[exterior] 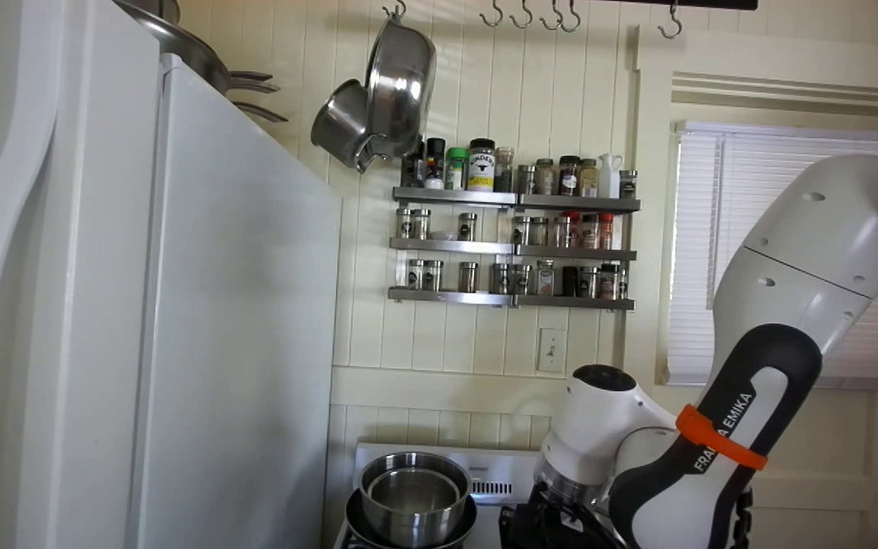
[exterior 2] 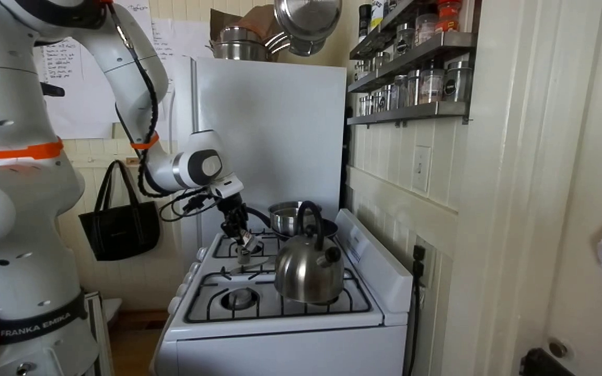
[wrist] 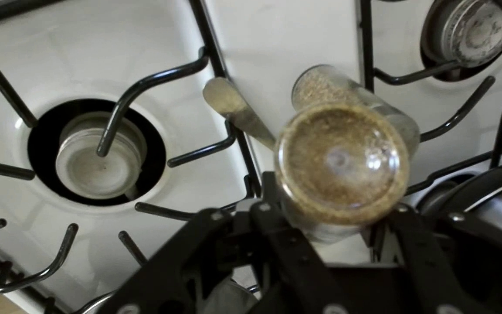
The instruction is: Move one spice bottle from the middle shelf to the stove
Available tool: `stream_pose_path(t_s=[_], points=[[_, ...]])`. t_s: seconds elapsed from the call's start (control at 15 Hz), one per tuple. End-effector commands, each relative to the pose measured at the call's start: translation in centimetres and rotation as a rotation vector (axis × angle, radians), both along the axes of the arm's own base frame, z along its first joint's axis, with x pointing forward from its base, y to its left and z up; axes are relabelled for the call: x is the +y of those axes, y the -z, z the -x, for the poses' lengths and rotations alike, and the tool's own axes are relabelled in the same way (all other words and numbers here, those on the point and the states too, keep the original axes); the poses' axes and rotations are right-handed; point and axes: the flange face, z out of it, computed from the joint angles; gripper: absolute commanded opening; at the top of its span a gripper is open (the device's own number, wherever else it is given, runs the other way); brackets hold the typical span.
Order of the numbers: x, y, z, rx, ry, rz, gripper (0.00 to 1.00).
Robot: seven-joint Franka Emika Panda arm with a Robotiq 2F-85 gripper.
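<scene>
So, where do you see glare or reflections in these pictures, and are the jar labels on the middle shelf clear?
Wrist view: a white glint on the nearest spice bottle; in an exterior view, bright reflections on the larger hanging pan; in an exterior view, softer sheen on the kettle; in both exterior views, most jar labels on the middle shelf are too small to read.

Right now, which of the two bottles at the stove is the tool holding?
The spice bottle with its round brown end facing the wrist camera: the tool grips it. The other bottle is on the stove, ungripped.
</scene>
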Motion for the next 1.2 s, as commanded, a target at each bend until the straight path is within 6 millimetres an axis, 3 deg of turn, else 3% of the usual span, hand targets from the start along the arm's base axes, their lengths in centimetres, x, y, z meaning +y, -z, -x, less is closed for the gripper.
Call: stream_pose_path(t_s=[0.0, 0.27, 0.4, 0.47, 0.6, 0.73, 0.87, 0.93, 1.0, 1.07, 1.13], points=[[1.9, -0.5, 0.4, 0.027, -0.052, -0.037, 0.19], [4.0, -2.1, 1.4, 0.056, -0.077, -0.09, 0.19], [3.6, -3.9, 1.9, 0.088, -0.054, -0.086, 0.19], [2.6, -3.9, 4.3, 0.103, -0.032, -0.081, 0.19], [2.2, -6.3, 3.0, 0.148, 0.006, -0.059, 0.19], [1.3, -8.1, 3.5, 0.172, 0.016, -0.051, 0.19], [0.4, -9.0, 5.6, 0.165, 0.011, -0.066, 0.19], [0.9, -10.5, 4.2, 0.154, 0.004, -0.069, 0.19], [1.0, -10.9, 4.2, 0.123, -0.005, -0.059, 0.19], [0.7, -9.8, 3.7, 0.138, 0.012, -0.053, 0.44], [0.7, -10.5, 3.8, 0.122, 0.01, -0.054, 0.44]])
